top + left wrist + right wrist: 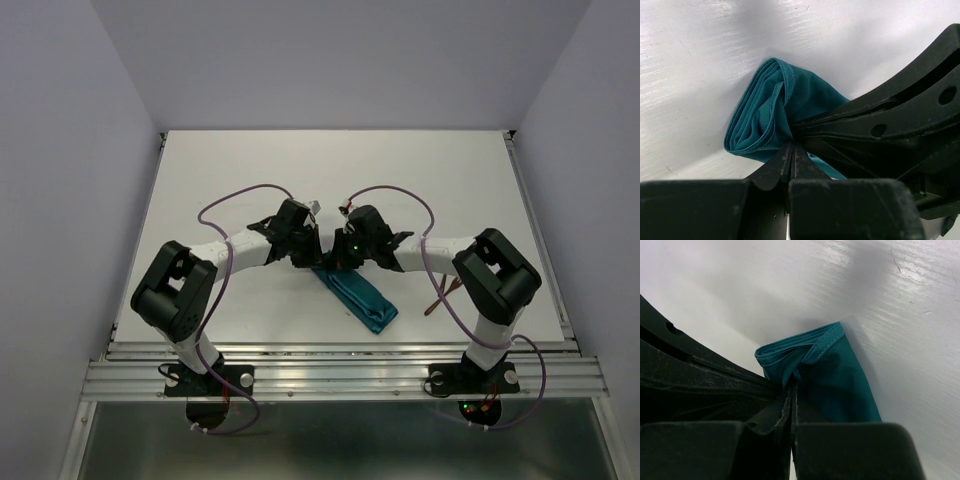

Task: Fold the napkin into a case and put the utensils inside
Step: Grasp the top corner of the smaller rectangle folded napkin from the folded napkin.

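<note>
Arms are leaning together overhead, the napkin [362,300] strip trailing back from the left end effector [310,262] and right end effector [330,264]; left wrist view, jaws are clamping its bunched end just ahead; right wrist view, likewise.

Far end of the folded cloth lost under two meeting grippers

In the top view, the left gripper [303,250] and right gripper [337,255] cover the far end of the napkin [364,300], so the pinch cannot be seen there. The utensils [438,297] are thin reddish slivers half behind the right arm [492,272], too small to tell apart. In both wrist views the cloth's near part vanishes behind pressed-together jaws, whose blurred bodies are cut off by the bottom edge.
</note>
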Available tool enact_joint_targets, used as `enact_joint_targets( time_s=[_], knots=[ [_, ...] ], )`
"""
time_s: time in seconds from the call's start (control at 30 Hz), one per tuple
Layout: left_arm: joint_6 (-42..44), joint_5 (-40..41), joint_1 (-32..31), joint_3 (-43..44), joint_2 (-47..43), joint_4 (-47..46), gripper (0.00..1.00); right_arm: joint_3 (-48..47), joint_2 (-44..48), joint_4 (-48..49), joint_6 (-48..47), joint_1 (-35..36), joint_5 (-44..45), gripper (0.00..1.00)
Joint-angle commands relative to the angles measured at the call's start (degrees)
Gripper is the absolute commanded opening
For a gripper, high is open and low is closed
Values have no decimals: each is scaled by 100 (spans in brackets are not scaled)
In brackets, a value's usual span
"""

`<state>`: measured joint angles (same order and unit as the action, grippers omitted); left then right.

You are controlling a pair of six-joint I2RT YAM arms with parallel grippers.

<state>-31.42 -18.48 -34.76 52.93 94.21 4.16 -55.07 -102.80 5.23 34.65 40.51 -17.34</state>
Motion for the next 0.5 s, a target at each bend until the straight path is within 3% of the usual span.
enact_joint_targets(
  time_s=[0.0, 0.47],
  knots=[
    [92, -147, 5, 262, -79, -100, 0, -74, -47, 575, -117, 97, -471, 1],
    [162, -340, -4, 166, -17, -223, 0, -145, -724, 681, 270, 97, -322, 1]
  ],
)
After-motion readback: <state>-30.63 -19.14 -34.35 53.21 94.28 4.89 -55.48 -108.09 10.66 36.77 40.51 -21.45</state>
